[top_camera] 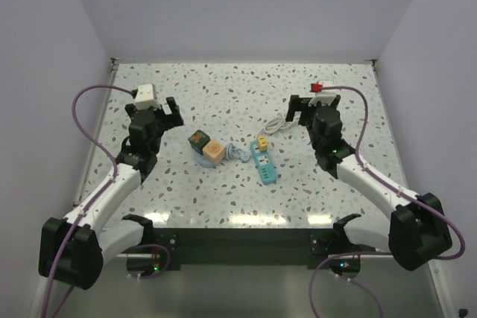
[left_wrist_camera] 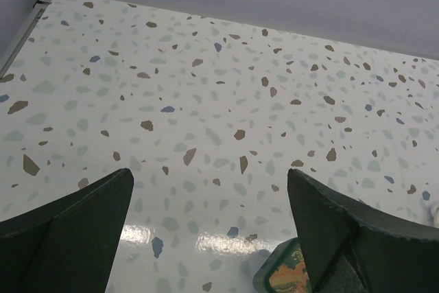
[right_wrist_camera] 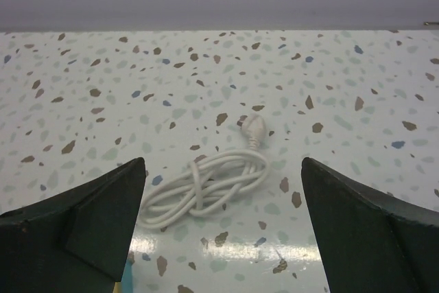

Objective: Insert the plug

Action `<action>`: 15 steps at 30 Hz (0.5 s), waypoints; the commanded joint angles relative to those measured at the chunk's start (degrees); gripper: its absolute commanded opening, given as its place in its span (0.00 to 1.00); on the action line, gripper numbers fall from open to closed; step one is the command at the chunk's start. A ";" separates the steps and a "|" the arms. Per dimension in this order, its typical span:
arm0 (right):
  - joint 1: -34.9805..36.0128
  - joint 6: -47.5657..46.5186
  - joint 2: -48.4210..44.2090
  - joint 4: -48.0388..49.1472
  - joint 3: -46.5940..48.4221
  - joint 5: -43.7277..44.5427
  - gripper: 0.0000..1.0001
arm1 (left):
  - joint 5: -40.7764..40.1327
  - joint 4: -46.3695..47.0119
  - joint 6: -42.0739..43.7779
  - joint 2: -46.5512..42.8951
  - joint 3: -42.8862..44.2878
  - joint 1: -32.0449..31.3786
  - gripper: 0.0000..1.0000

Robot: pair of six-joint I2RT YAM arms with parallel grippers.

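Lying loose on the tabletop (top_camera: pixel 335 109), the plug (top_camera: pixel 197 139) sits behind and right of the power strip (top_camera: pixel 265 163), a tan cube (top_camera: pixel 214 152) to the strip's left.
The left claw (left_wrist_camera: pixel 209 176) and the right claw (right_wrist_camera: pixel 223 162) gape wide and empty either side of the strip; a careless grab may catch the cube, or tilted prongs could miss the socket.

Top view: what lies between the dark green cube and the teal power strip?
A tan cube beside the dark green cube, then a pale cable coil by the power strip; top view.
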 commanded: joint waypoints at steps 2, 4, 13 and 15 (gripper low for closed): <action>-3.54 4.24 -4.05 -4.02 -0.81 4.12 0.99 | -1.60 -2.89 -1.92 -0.66 3.50 0.44 1.00; -5.91 4.94 -5.11 -4.47 -1.42 4.39 0.99 | -2.13 -3.50 -1.92 -1.01 3.67 0.44 1.00; -9.69 7.58 -8.19 -5.79 -2.66 6.06 0.99 | -4.15 -3.94 -1.48 -4.34 2.97 0.44 1.00; -9.96 7.67 -8.28 -5.79 -2.66 6.06 0.99 | -4.41 -4.91 -1.13 -4.70 3.23 0.44 1.00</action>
